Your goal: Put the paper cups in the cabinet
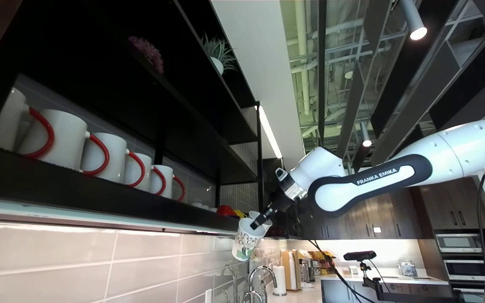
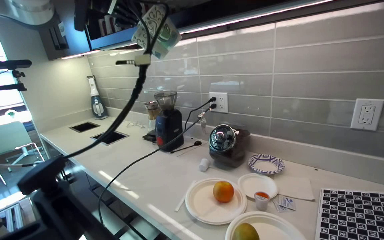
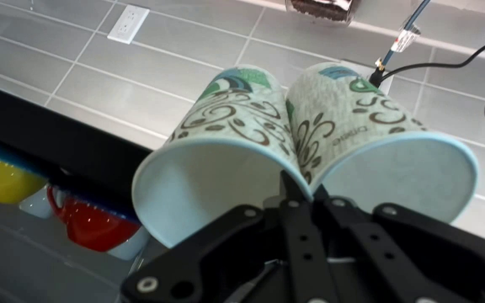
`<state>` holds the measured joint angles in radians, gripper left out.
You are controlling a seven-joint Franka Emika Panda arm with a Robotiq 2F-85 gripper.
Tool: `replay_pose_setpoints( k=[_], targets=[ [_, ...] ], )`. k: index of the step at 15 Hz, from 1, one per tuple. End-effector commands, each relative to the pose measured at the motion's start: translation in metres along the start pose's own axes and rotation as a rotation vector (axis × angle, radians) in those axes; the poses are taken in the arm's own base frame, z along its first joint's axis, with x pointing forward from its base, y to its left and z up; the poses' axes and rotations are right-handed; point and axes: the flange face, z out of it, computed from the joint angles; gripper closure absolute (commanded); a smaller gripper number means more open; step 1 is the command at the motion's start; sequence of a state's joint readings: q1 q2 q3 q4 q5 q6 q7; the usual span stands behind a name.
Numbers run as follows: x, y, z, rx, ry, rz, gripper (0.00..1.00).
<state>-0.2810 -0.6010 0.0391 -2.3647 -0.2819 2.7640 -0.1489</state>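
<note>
Two paper cups, whitish with brown swirls and green-teal print, sit side by side in the wrist view: the left cup (image 3: 236, 113) and the right cup (image 3: 347, 109). My gripper (image 3: 303, 191) is shut on their touching walls at the rims, one fingertip inside each cup. Both cups are tilted, with open mouths toward the gripper. In an exterior view the gripper (image 1: 263, 218) holds the cups (image 1: 246, 240) in the air at the far end of the black cabinet (image 1: 99, 185), near its lower shelf edge. Cables partly cover the cups (image 2: 170, 33) in an exterior view.
White mugs with red handles (image 1: 63, 136) line the lower shelf. A red cup (image 3: 95, 225) and a yellow cup (image 3: 4, 176) stand farther along it. A faucet (image 1: 263, 271) is below. The counter holds a grinder (image 2: 169, 125), plates (image 2: 212, 213) and an orange (image 2: 223, 191).
</note>
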Motion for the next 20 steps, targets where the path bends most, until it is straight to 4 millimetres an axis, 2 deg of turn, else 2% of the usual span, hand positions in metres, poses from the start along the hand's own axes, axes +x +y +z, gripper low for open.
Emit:
replay_pose_setpoints(
  k=[1, 4, 6, 7, 11, 12, 20],
  targets=[
    [0.040, 0.008, -0.026, -0.028, -0.004, 0.026, 0.98],
    [0.066, 0.009, -0.045, -0.002, -0.021, 0.043, 0.98],
    [0.075, 0.007, -0.053, 0.061, -0.061, 0.054, 0.98],
    [0.061, 0.006, -0.049, 0.013, -0.036, 0.036, 0.94],
    [0.070, 0.004, -0.056, 0.043, -0.052, 0.041, 0.94],
    [0.070, 0.005, -0.055, 0.044, -0.054, 0.041, 0.98],
    [0.117, 0.047, -0.099, 0.051, 0.027, 0.118, 0.98]
  ],
)
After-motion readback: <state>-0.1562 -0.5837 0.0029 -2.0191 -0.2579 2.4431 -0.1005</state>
